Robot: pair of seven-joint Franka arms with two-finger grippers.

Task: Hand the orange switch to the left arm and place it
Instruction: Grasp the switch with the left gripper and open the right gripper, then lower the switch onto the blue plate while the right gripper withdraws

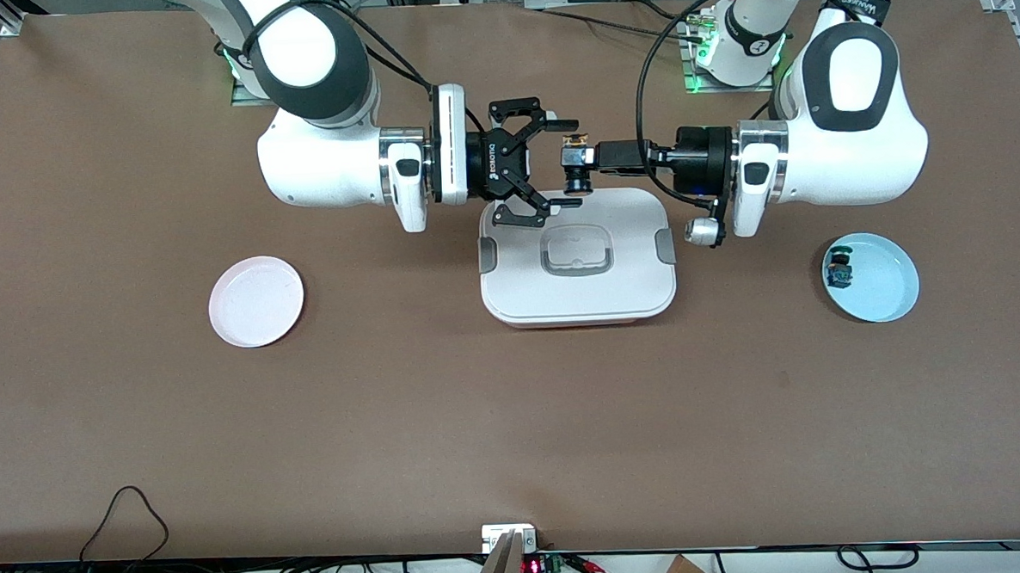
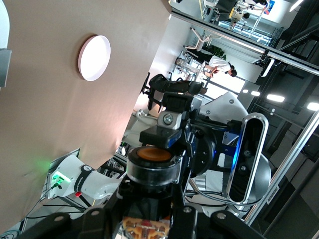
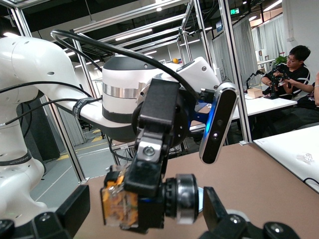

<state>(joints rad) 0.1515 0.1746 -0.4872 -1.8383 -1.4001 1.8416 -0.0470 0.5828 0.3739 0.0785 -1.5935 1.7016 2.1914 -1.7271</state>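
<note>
- Two grippers meet in mid-air over the box's edge nearest my bases, so the handover clears the lid instead of touching it.
- My left gripper is clenched on the orange switch, just taken over from my right gripper.
- My right gripper has its fingers spread wide around that spot, gripping nothing now; I judge the pass is made.
- Destination looks to be the blue plate toward my left arm's end of the surface.
- On the blue plate at my left arm's end lies the blue switch, left alone.
- In the front view the switch is mostly covered by my left fingers, so only a sliver of orange shows.
- In the right wrist view I see its orange body pinched, and my own fingertips show, spread wide on either side of the switch.
</note>
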